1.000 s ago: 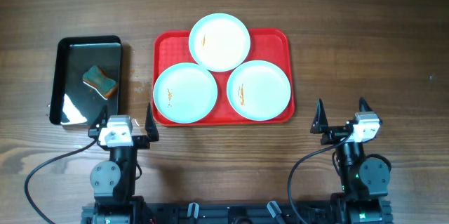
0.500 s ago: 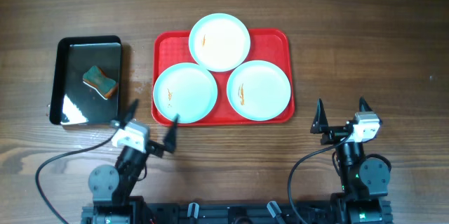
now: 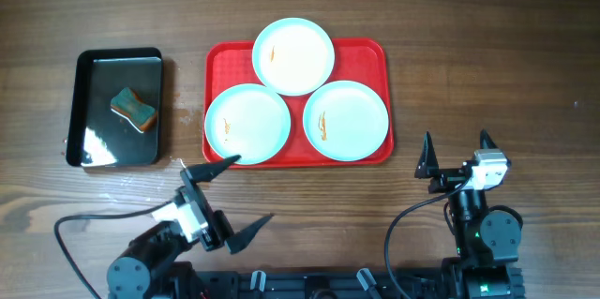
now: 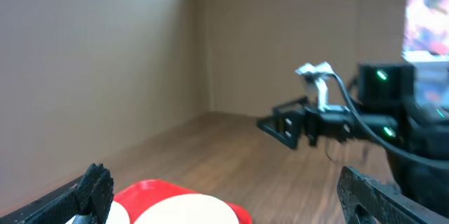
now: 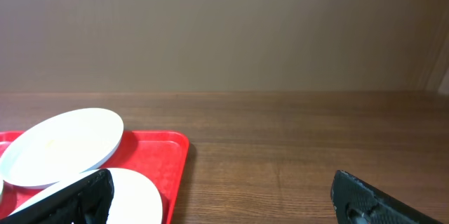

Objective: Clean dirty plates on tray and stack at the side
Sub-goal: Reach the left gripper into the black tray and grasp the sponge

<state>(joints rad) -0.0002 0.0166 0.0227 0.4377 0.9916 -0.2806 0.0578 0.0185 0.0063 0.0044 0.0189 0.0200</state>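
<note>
Three pale mint-blue plates [image 3: 293,56], each with small orange-brown smears, lie in a triangle on a red tray [image 3: 370,52]. The left gripper [image 3: 242,191], jaws wide and empty, is angled near the tray's front left corner. The right gripper [image 3: 456,144], equally wide and empty, stands apart at front right. A sponge [image 3: 133,110] lies in a black tray [image 3: 94,140], far left.

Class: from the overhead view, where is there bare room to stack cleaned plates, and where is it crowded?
Free: the wide bare table right of the red tray, beyond the right gripper, and the strip behind both trays. Crowded: the red tray, filled by three plates; the narrow gap to the black tray; the near edge around the left gripper.
</note>
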